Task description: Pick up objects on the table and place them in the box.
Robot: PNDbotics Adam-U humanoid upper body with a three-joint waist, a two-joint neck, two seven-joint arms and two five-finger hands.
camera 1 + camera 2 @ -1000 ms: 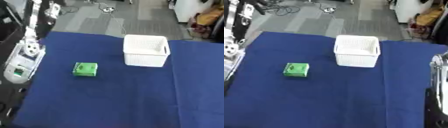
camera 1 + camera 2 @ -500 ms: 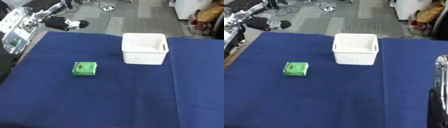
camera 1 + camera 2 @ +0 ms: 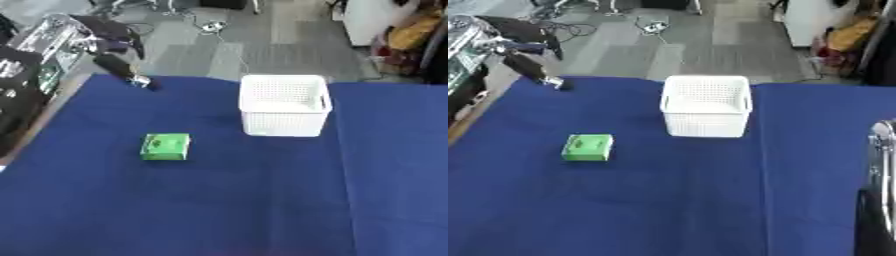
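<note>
A green box (image 3: 165,147) lies flat on the blue table (image 3: 219,210), left of the middle. The white lattice box (image 3: 283,104) stands upright further back, right of the green box, and I see nothing inside it. My left hand (image 3: 121,68) comes in from the upper left and hangs over the table's far left corner, its dark fingers (image 3: 140,81) stretched down and to the right, holding nothing. It is well behind the green box and apart from it. Only a silver and black part of my right arm (image 3: 876,190) shows at the right edge; its hand is out of sight.
Grey floor with cables (image 3: 210,25) lies beyond the table's far edge. A white cabinet (image 3: 376,22) and yellow items stand at the back right. My left arm's silver body (image 3: 35,55) fills the upper left corner. The blue cloth in front of both boxes is bare.
My left arm has swung up from the left edge, and its hand has come down and rightward over the table's far left corner. The green box and white box have not moved.
</note>
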